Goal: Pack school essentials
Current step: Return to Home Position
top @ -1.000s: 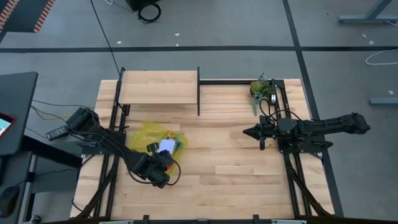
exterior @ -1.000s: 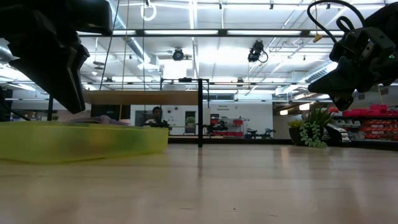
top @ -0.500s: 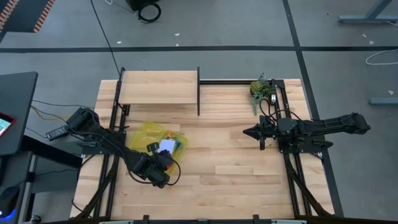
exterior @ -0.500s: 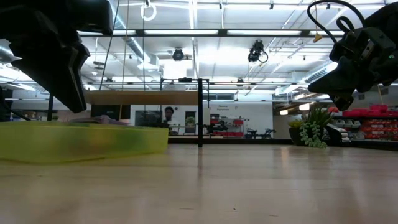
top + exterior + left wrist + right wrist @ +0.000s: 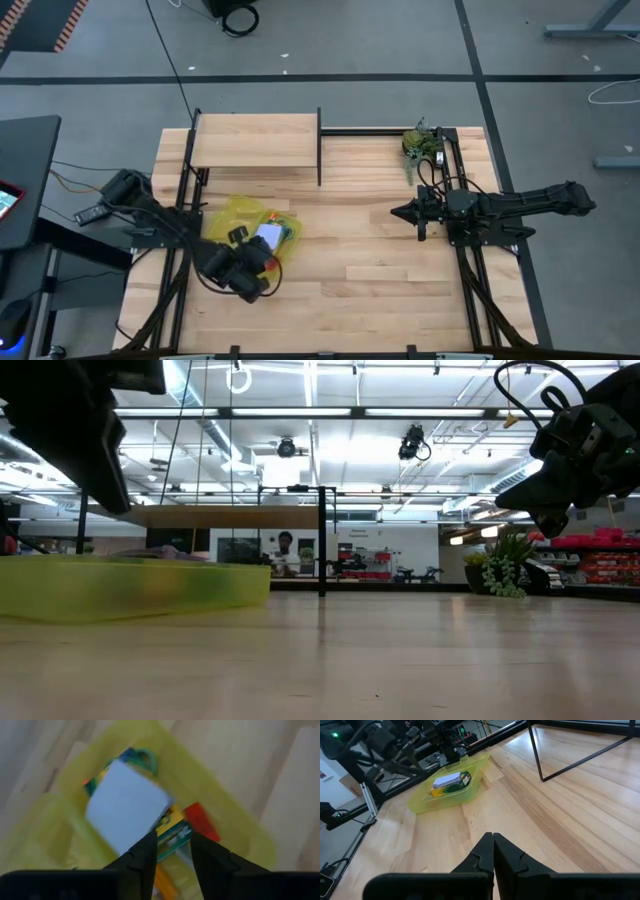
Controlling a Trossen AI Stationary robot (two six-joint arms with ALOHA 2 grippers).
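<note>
The yellow translucent pouch [image 5: 232, 214] lies open on the table's left half. Inside it, the left wrist view shows the pale blue note pad [image 5: 125, 805], the yellow-green crayon box [image 5: 172, 832], the red eraser [image 5: 200, 820], a green scissors handle [image 5: 145, 757] and an orange pencil [image 5: 162, 885]. My left gripper [image 5: 172, 852] hangs over the pouch's near end [image 5: 256, 256], open by a narrow gap, holding nothing. My right gripper [image 5: 493, 837] is shut and waits above bare wood on the table's right half [image 5: 398, 211].
A wooden shelf on a black frame [image 5: 255, 140] stands at the far left. The dark green leafy clump [image 5: 420, 143] sits at the far right corner. Bare tabletop [image 5: 350, 260] stretches between the pouch and the right arm. A person shows in the room behind [image 5: 285, 545].
My left gripper has risen a little above the pouch and drawn slightly toward the table's left edge. The pouch and its contents have stayed where they were. The right arm has kept still.
</note>
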